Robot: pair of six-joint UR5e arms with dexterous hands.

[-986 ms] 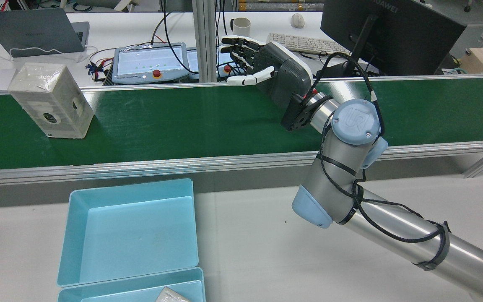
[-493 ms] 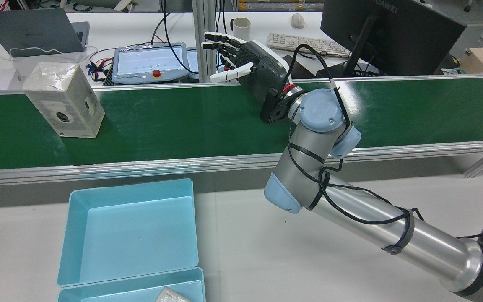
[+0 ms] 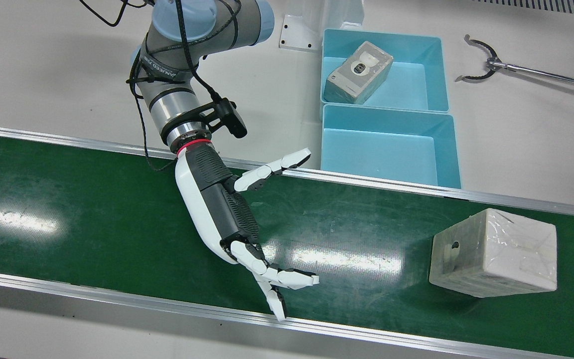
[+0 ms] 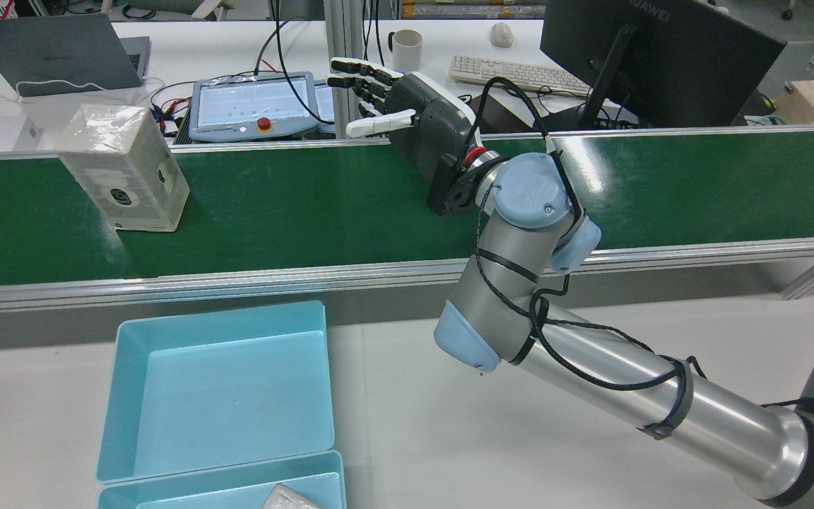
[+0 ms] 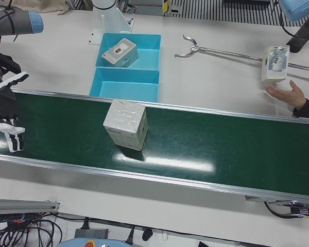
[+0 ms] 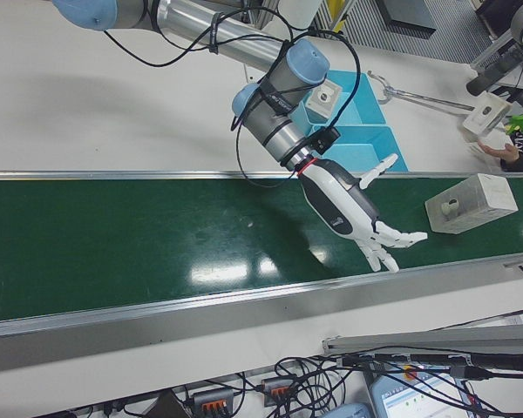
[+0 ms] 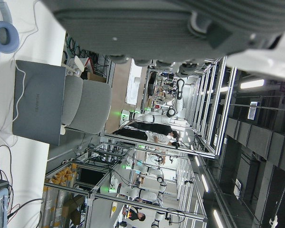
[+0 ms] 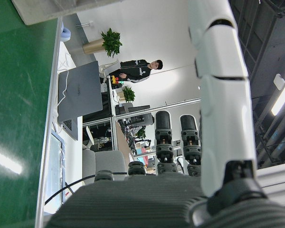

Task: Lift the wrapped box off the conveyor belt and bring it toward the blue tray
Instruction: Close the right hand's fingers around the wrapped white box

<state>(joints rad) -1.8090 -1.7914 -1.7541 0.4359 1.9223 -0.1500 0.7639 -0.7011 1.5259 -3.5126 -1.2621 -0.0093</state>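
Right hand spread wide, empty, over the belt.
From your hand (image 3: 239, 224), the wrapped box (image 3: 492, 259) sits at 3 o'clock on the belt (image 3: 117, 219), well apart; looks stiff, film probably slick, so grab opposite side faces. Tray (image 3: 389, 154) at 1 o'clock. Left hand: can't tell.

Conveyor belt (image 3: 117, 219): green, slightly glossy, streaky light reflections; side rails brushed metal.
Wrapped box (image 3: 494, 259): off-white carton under clear, crinkled, shiny film.
Right hand (image 3: 237, 219): glossy white plastic shell, black ribbed matt panels; fingers (image 3: 287, 278) white and black plastic.
Right arm (image 4: 633, 396): smooth satin metal tube, pale blue plastic joint caps.
Blue tray (image 3: 391, 152), 1 o'clock of hand: smooth light-blue plastic, semi-matt.
Table (image 3: 43, 65): matt pale grey surface.
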